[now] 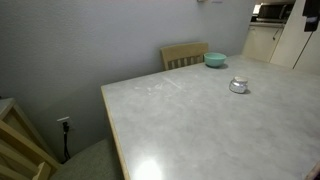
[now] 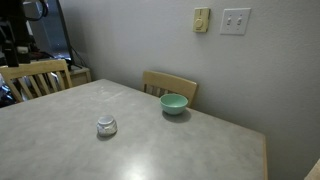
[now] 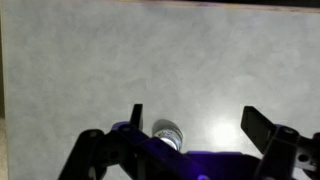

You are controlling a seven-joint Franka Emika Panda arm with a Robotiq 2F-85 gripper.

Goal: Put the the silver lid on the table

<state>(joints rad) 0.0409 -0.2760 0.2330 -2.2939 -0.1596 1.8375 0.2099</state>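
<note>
The claw [image 3: 197, 128] comes in from the bottom edge of the wrist view, its two dark fingers [image 3: 258, 126] spread wide and released, gripping nothing. Between them, closer to the finger on the picture's left side and clear of both, shows the silver lid [image 3: 168, 132], a small round shiny piece partly hidden behind the claw's purple-lit body. It lies on a small jar on the pale marbled tabletop [image 3: 160, 60], which fills the rest of that view. How high the claw hangs above the lid cannot be told from here. In both exterior views the lid [image 1: 238, 85] [image 2: 107, 125] sits on the jar, which stands on the tabletop [image 1: 180, 120] [image 2: 180, 145], well in from every edge and touching nothing else. A teal bowl [image 1: 215, 60] [image 2: 174, 104] stands upright near the lid but apart from it, closer to the tabletop's wall-side edge. Just beyond that edge, behind the bowl, the back of a light wooden chair [image 1: 185, 54] [image 2: 170, 84] rises against the grey wall. In an exterior view another wooden chair [image 2: 38, 76] stands past the tabletop's far left corner, and a white switch plate with a smaller cream box [image 2: 202, 20] beside it is mounted high on the wall above the bowl. In an exterior view a wall outlet [image 1: 65, 125] with a dark cord sits low on the wall, below the tabletop's near corner, beside a slatted wooden piece [image 1: 20, 150] at the picture's lower left.
</note>
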